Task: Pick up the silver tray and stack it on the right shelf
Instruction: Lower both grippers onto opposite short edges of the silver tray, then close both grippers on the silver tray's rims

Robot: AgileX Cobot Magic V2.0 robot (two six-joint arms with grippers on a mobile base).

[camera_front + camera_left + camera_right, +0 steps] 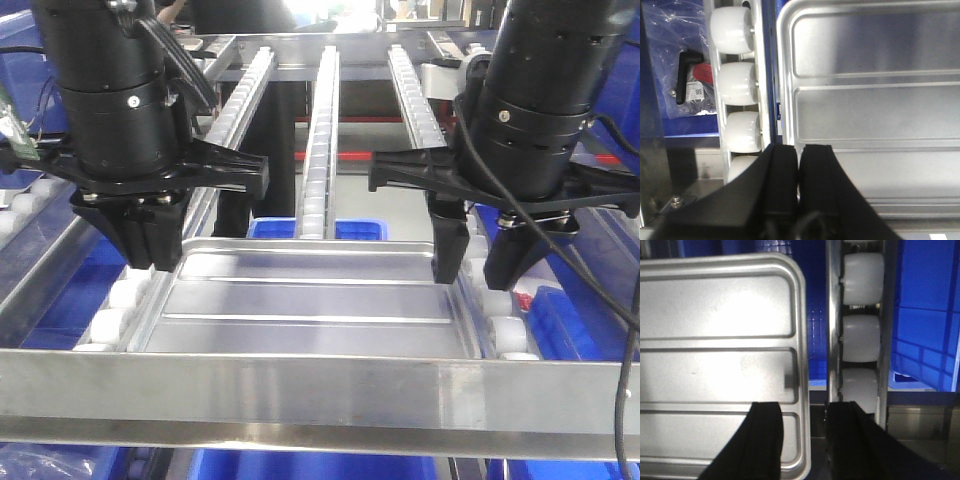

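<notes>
Left hand [799,155] is pressed together at the left rim of the silver tray [310,300], apparently pinching it; right hand [804,409] is spread astride the opposite rim. The tray rests on the shelf [320,390]: placed, I judge, with only letting go left.

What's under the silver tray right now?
The shiny ridged aluminium tray covers the near end of the centre white roller track on the steel flow-rack shelf. Blue bins show below; what the tray rests on is hidden.
</notes>
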